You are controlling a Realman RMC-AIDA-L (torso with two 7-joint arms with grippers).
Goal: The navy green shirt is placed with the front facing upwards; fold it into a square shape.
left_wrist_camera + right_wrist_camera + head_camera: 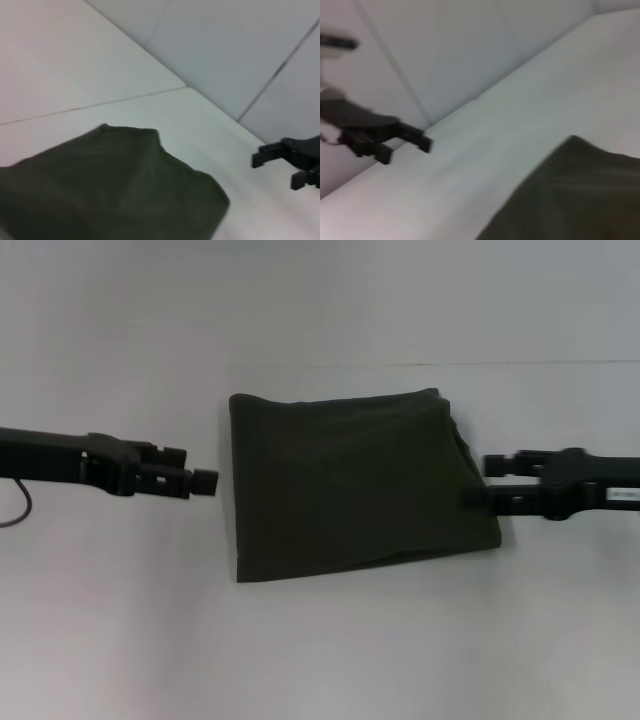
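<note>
The navy green shirt [350, 485] lies folded into a rough square in the middle of the white table, plain side up, with no lettering showing. It also fills the near part of the left wrist view [110, 190] and a corner of the right wrist view [575, 200]. My left gripper [200, 468] hovers just left of the shirt's left edge, open and holding nothing; the right wrist view shows it farther off [405, 150]. My right gripper [489, 483] is at the shirt's right edge, open, and whether it touches the cloth is unclear. It appears again in the left wrist view [277, 170].
The white table [320, 650] extends on all sides of the shirt. A pale wall [320, 300] rises behind the table's far edge. A dark cable [18, 508] hangs under the left arm.
</note>
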